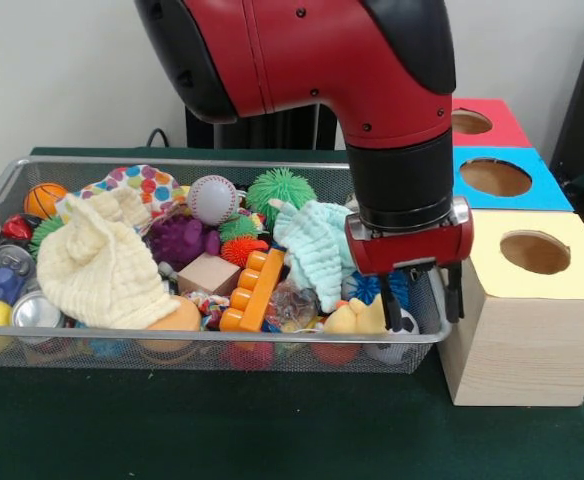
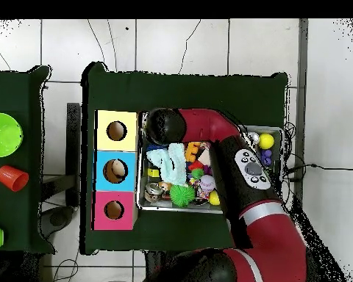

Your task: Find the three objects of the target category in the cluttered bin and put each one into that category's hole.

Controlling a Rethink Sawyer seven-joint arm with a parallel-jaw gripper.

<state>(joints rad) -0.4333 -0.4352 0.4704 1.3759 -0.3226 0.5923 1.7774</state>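
Covering the table [image 1: 272, 430], dark green cloth, white tiled floor [image 2: 172, 44] around.

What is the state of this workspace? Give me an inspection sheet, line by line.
Surface: table covered in dark green cloth.
Job's things: wire bin packed with toys; three boxes with round holes, yellow, blue, red, beside the bin.
Clutter: baseball, green spiky ball, cream cloth, mint cloth, orange block, wooden cube, all in the bin.
Gripper: gripper open, holding nothing, at the bin's end by the yellow box.
Cables: black cable behind the table.
Surroundings: side table with green bowl and red cup; tiled floor.
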